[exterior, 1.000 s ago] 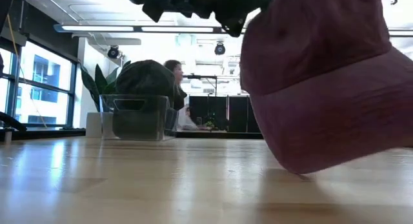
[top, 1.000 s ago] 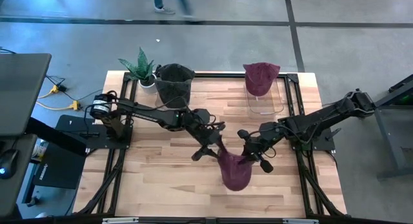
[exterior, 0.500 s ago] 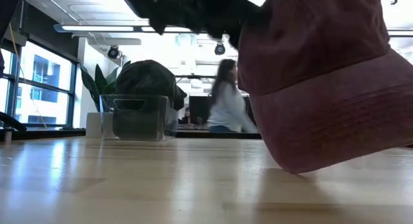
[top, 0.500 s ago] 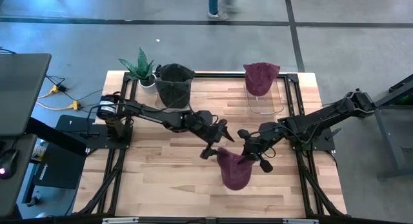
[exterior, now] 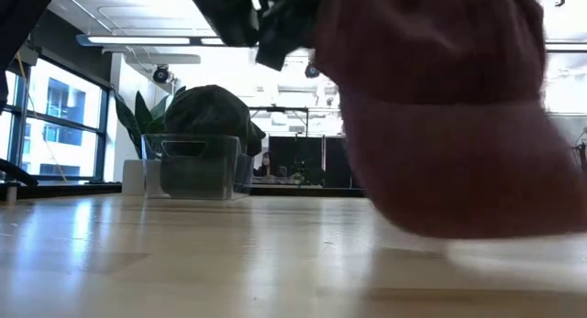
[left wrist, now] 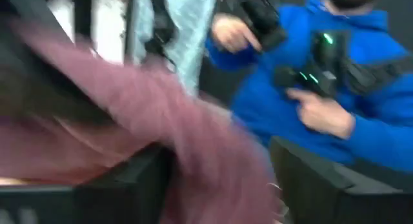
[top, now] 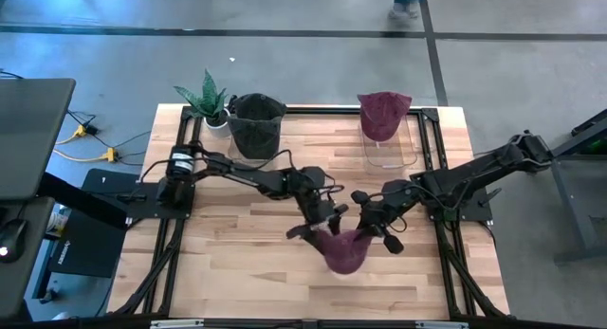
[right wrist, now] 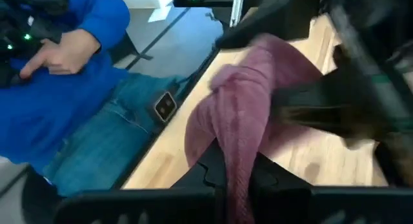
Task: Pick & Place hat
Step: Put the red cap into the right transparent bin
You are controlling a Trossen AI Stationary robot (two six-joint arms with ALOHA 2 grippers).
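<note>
A maroon hat [top: 346, 253] is near the table's near edge, between my two grippers; it fills the low view as the hat [exterior: 440, 116]. My right gripper [top: 373, 232] is at its right side, shut on it. My left gripper [top: 320, 229] is at its left side and open; in the left wrist view the hat's cloth [left wrist: 193, 140] runs across the gap between its fingers. Whether the hat's underside rests on the table cannot be told. My right gripper pinches a bunched fold of the hat's cloth [right wrist: 235, 143] between its two fingers, coming level from the table's right. The rest of the hat spreads beyond the fingers toward the left arm. My left gripper has cloth between its fingers; I cannot tell whether it touches.
At the far edge stand a clear container with a second maroon hat [top: 384, 111], a container with a dark hat [top: 256, 116], and a potted plant [top: 204, 97]. A person in blue [right wrist: 58, 50] sits just beyond the near edge. Bare wood [top: 228, 244] lies left of the hat.
My left gripper has moved toward the near edge, in against the hat's left side. The hat has bunched up shorter between the grippers and swung about. My right gripper has kept its hold and place.
</note>
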